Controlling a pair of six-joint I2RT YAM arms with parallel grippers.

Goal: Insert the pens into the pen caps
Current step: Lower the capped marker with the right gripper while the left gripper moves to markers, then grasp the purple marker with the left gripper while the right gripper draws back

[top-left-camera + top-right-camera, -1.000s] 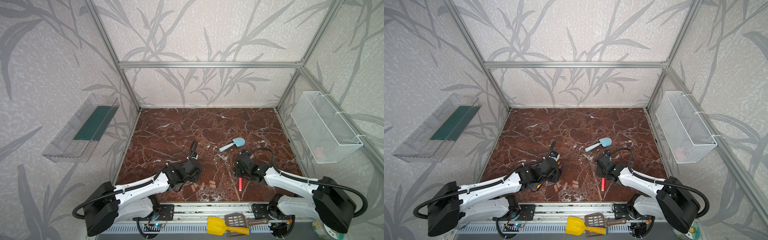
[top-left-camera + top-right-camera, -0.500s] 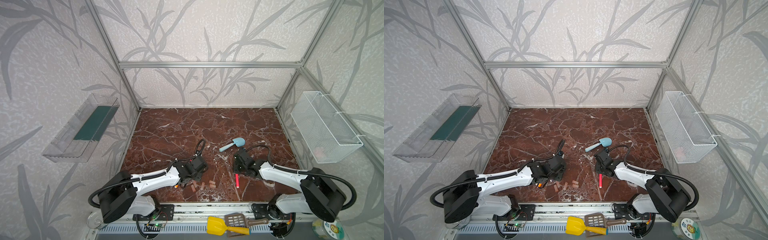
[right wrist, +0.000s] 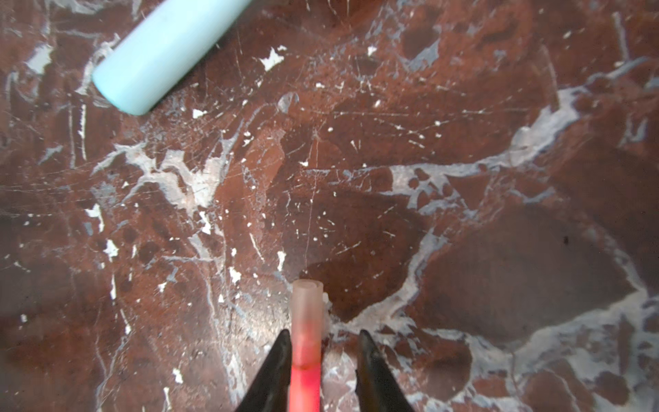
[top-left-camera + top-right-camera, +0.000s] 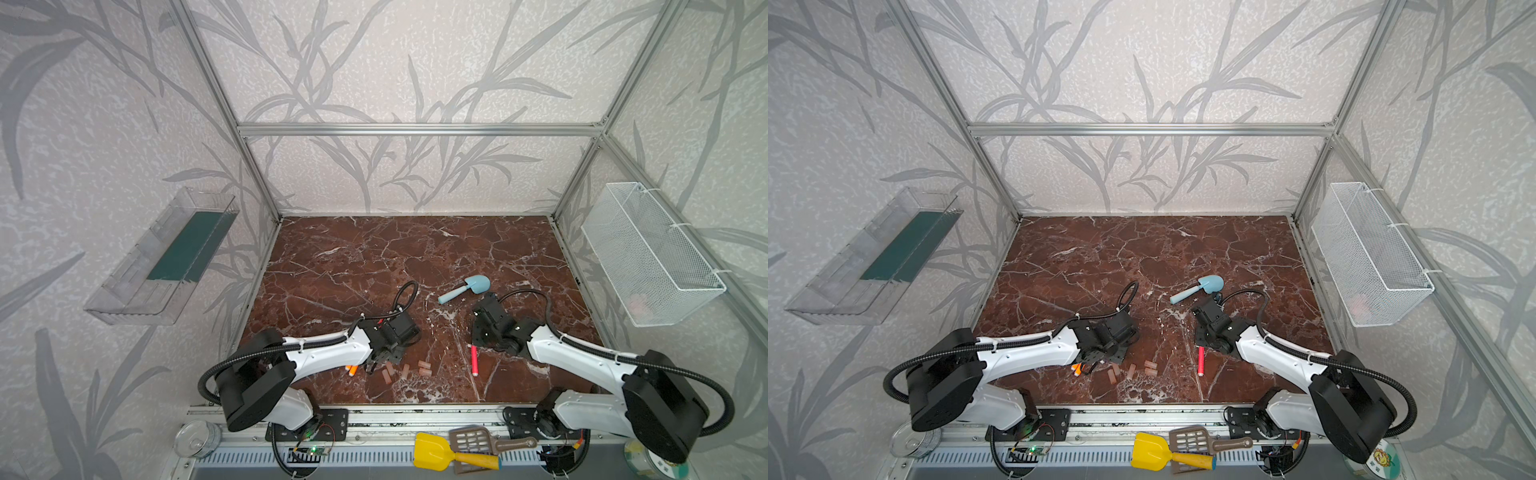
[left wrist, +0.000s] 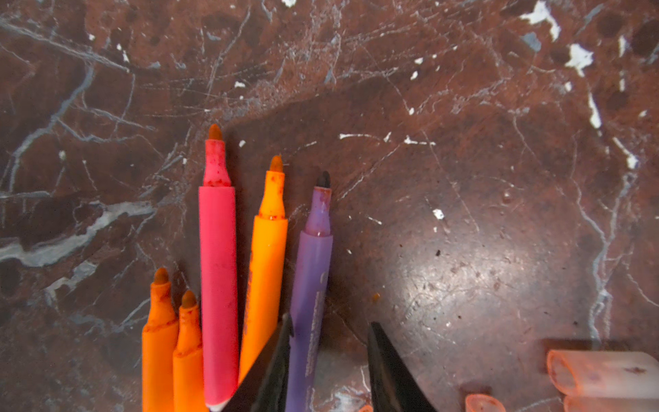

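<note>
Entry: one of six done. A red pen (image 3: 305, 388) with its cap (image 3: 307, 303) pushed on lies on the surface (image 4: 374, 257) between the right jaws, which stand open.

Remaining: five bare pens (image 5: 217, 267) (three orange, one pink, one purple) and five loose caps (image 4: 405, 371) nearby.

The left jaws are open astride the purple pen (image 5: 311, 278), not gripping it.

We saw 2 arms alike: the left arm (image 4: 328, 353) and the right arm (image 4: 582, 361) each wore a glossy white shell between bulky black joints, with a ribbed black cable (image 4: 320, 342) running alongside, tied by white straps. The left pincer (image 5: 330, 321) and the right pincer (image 3: 323, 331) had thin, tapered black fingers (image 5: 388, 371) ending in points.
</note>
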